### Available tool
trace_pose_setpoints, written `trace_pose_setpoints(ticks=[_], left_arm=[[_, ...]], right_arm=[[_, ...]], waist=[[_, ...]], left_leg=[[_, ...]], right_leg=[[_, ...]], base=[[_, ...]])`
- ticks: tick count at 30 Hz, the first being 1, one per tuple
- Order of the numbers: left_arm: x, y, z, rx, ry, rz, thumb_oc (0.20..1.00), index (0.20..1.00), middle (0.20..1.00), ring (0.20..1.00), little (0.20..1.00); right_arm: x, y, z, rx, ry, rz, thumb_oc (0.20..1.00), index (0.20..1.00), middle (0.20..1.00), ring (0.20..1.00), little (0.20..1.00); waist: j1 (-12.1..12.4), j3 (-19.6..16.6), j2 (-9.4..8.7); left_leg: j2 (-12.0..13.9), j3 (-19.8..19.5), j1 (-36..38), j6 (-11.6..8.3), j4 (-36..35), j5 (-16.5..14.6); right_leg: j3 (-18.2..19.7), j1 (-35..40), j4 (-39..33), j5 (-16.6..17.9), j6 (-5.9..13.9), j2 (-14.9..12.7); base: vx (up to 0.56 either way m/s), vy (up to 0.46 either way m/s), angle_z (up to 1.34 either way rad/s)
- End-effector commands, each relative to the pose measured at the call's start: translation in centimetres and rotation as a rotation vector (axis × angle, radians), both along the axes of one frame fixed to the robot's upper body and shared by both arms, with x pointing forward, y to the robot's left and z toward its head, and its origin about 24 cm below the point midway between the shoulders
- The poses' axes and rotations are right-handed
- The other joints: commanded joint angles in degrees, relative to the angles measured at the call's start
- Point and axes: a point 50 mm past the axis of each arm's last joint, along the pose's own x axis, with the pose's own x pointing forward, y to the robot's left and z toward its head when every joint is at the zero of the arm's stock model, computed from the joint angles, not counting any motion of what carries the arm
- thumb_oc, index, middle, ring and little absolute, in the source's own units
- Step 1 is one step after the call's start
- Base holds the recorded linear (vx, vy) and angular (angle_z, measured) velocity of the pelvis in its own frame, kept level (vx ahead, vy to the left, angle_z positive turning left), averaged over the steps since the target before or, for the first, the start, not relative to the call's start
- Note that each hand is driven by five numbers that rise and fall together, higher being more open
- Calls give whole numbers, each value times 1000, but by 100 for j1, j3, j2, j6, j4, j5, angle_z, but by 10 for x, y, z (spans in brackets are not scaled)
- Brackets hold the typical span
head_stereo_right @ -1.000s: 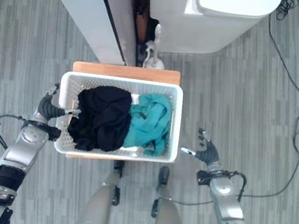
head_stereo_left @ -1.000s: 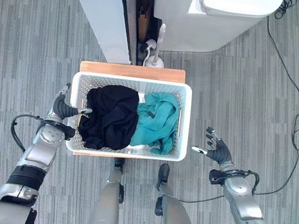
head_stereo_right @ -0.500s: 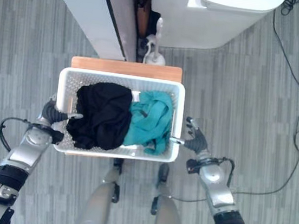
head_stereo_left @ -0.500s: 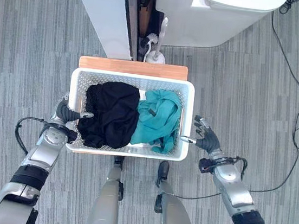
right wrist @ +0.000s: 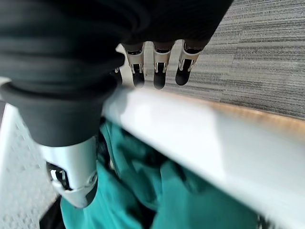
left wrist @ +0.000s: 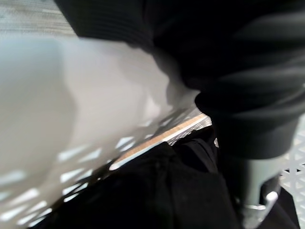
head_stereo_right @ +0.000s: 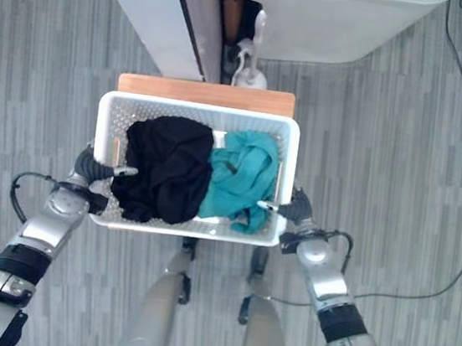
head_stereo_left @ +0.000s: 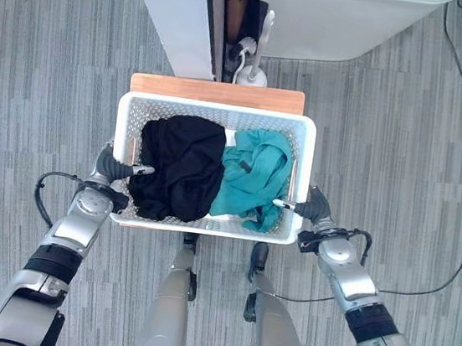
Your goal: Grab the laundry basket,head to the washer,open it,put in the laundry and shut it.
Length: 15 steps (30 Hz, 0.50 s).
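Note:
A white perforated laundry basket [head_stereo_left: 218,107] rests on a wooden stand [head_stereo_left: 217,93] right in front of me. It holds a black garment [head_stereo_left: 177,166] on its left side and a teal garment [head_stereo_left: 252,171] on its right. My left hand [head_stereo_left: 106,170] stands open around the basket's left rim, the thumb [left wrist: 252,191] hooked inside over the black cloth. At the right rim [right wrist: 190,129] my right hand [head_stereo_left: 313,208] straddles the wall: its fingers [right wrist: 155,71] lie outside and its thumb [right wrist: 76,186] inside beside the teal cloth.
A white washer [head_stereo_left: 343,18] stands beyond the basket at the upper right. Left of it is a tall white panel [head_stereo_left: 170,14], with a dark gap between them holding a white bottle-like thing [head_stereo_left: 252,70]. Grey striped floor lies all round.
My right hand has swung in from the open floor to the basket's right rim and now straddles it. The left hand has stayed open at the left rim.

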Motion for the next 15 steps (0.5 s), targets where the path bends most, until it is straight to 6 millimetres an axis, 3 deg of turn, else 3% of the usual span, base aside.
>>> trace_pose_setpoints(ticks=[1,4,5,6,7,9,10,11,12,13,15], left_arm=[[2,-4,-2,-20,-24,-7,1000,1000,1000,1000,1000],[3,-7,0,-5,-38,-22,1000,1000,1000,1000,1000],[4,-8,0,6,-34,-17,953,953,953,953,953],[5,-8,0,12,-33,-12,655,655,655,655,655],[6,-9,1,16,-33,-10,501,501,501,501,501],[7,-11,-1,15,-26,-18,200,200,200,200,200],[8,-12,0,15,-27,-19,200,200,200,200,200],[8,-13,-1,21,-18,-32,200,200,200,200,200],[8,-13,-1,40,-12,-39,200,200,200,200,200],[8,-14,-1,40,-12,-39,200,200,200,200,200],[9,-12,2,99,-12,-45,200,200,200,200,200]], right_arm=[[-9,8,0,-1,-26,35,1000,1000,1000,1000,1000],[-10,18,3,-10,-41,84,1000,1000,1000,1000,1000],[-9,23,8,-12,-59,107,1000,1000,1000,1000,1000],[-9,25,9,-16,-65,117,1000,1000,1000,1000,1000],[-8,27,11,-16,-73,122,1000,1000,1000,1000,1000],[-8,29,13,-4,-77,131,1000,1000,1000,1000,1000],[-8,29,14,-4,-78,130,1000,1000,1000,1000,1000],[-9,29,14,13,-77,140,922,922,922,922,922],[-10,30,14,23,-70,147,580,580,580,580,580],[-10,30,14,24,-70,147,517,517,517,517,517],[-10,29,15,31,-71,153,200,200,200,200,200]], waist=[[-31,-292,-139],[-11,-288,-151],[4,-314,-151],[6,-321,-158],[8,-318,-169],[-1,-299,-196],[-7,-267,-208],[-6,-273,-213],[-10,-261,-228],[-8,-262,-229],[-1,-251,-250]], left_leg=[[98,-201,-462,24,1006,-854],[82,-206,-583,31,1142,-921],[94,-245,-573,8,1169,-1074],[86,-251,-603,14,1189,-1091],[84,-254,-624,18,1206,-1105],[77,-257,-669,34,1244,-1130],[51,-221,-741,64,1265,-1000],[80,-257,-690,44,1275,-1164],[77,-260,-706,46,1286,-1171],[77,-259,-708,47,1288,-1172],[71,-266,-735,51,1300,-1190]], right_leg=[[-111,-783,628,154,94,-659],[-91,-835,633,162,96,-675],[-37,-813,633,67,127,-652],[-25,-832,630,73,131,-645],[-15,-849,632,79,134,-642],[-6,-875,636,95,132,-643],[-43,-932,634,200,96,-676],[13,-896,646,97,130,-639],[15,-909,648,103,132,-640],[16,-911,649,102,133,-640],[30,-945,651,110,137,-646]], base=[[14,45,-1],[37,21,0],[103,40,-1],[100,37,-2],[13,39,-1],[-34,31,-5],[12,28,-4],[0,0,0],[93,10,0],[0,0,0],[0,0,0]])
